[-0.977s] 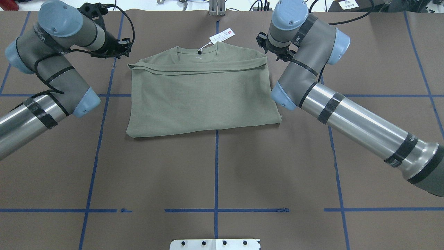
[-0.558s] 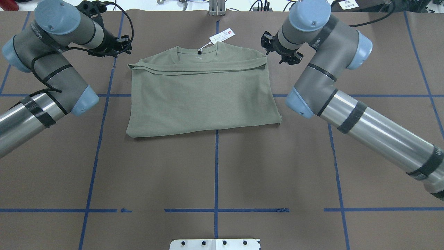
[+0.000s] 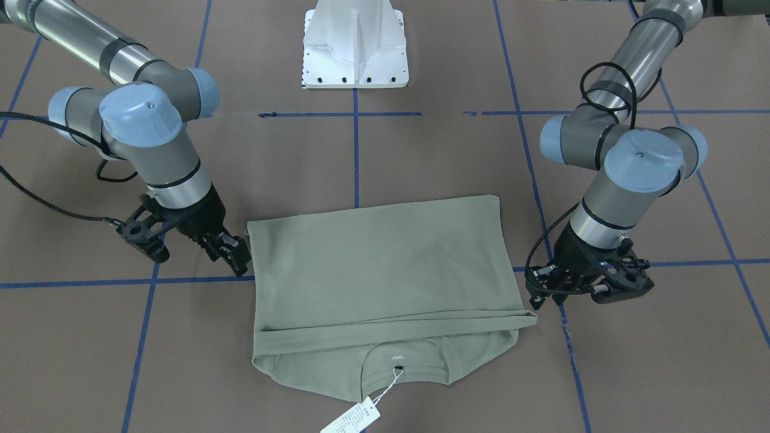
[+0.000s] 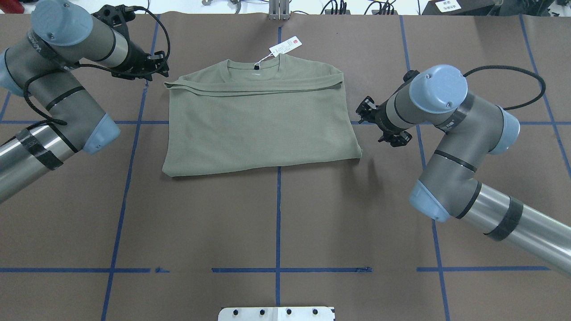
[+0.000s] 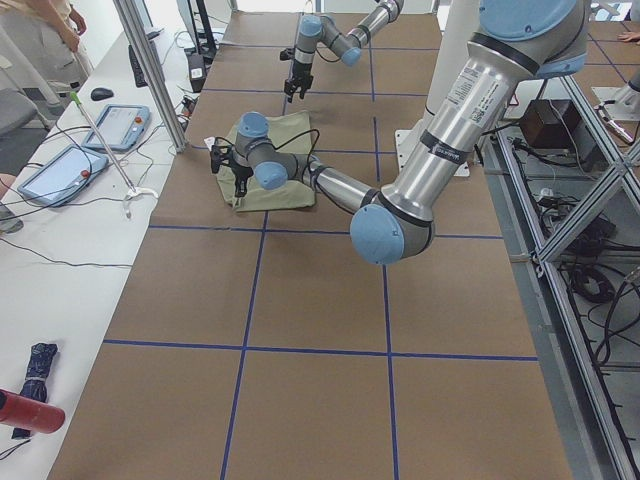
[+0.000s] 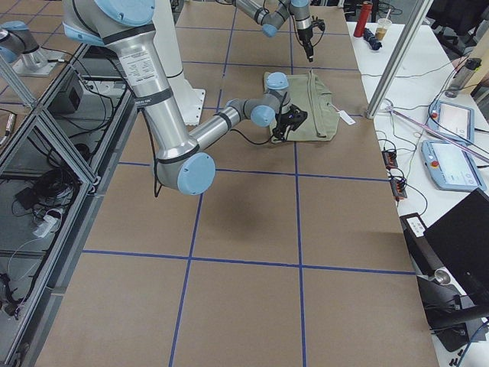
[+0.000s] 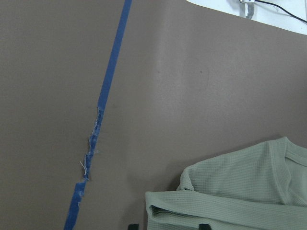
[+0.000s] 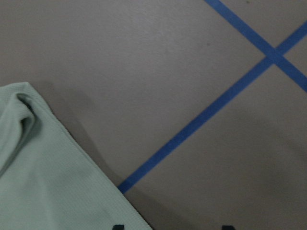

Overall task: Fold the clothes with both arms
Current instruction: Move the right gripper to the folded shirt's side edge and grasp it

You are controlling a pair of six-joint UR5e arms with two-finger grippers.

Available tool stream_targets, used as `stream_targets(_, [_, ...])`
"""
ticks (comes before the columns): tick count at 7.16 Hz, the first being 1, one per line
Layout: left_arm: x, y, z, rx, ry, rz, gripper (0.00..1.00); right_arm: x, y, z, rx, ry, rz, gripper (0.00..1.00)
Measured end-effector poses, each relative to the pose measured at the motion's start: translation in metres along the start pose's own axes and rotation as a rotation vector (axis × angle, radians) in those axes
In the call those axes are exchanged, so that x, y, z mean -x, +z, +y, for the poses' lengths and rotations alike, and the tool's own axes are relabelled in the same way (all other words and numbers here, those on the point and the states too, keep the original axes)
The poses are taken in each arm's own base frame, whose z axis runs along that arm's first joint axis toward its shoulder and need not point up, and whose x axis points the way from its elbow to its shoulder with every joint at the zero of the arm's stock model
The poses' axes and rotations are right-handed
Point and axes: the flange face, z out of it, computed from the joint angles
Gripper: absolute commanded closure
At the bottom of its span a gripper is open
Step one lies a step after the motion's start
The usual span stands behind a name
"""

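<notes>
On either side of the olive-green shirt (image 4: 258,125), which lies flat and partly folded, both grippers hang spread and empty. The left gripper (image 4: 154,67) is just beside the shirt's shoulder corner, the right gripper (image 4: 374,125) beside its opposite side edge. Each pinch should probably catch all layers evenly.

I'm seeing table (image 4: 276,214) running wide on the shirt's (image 4: 258,125) robot side; the tag (image 4: 285,46) is probably crowding the far edge.
</notes>
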Motion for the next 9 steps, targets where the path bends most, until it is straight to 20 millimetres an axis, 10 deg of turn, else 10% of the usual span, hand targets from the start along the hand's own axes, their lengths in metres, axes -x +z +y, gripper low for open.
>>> stream_targets(6, [0.003, -0.005, 0.003, -0.005, 0.003, 0.004, 0.51, -0.004, 0.018, 0.044, 0.031, 0.023, -0.024, 0.35])
stream_targets(7, [0.005, -0.005, 0.004, -0.005, 0.003, 0.002, 0.52, 0.001, 0.02, 0.049, 0.03, 0.02, -0.024, 0.48])
stream_targets(8, [0.008, -0.006, 0.005, -0.005, 0.003, 0.002, 0.52, 0.003, 0.023, 0.051, 0.029, 0.019, -0.021, 0.99])
stream_targets(9, [0.009, -0.008, 0.007, -0.005, 0.004, 0.004, 0.52, 0.003, 0.025, 0.052, 0.028, 0.019, -0.018, 1.0])
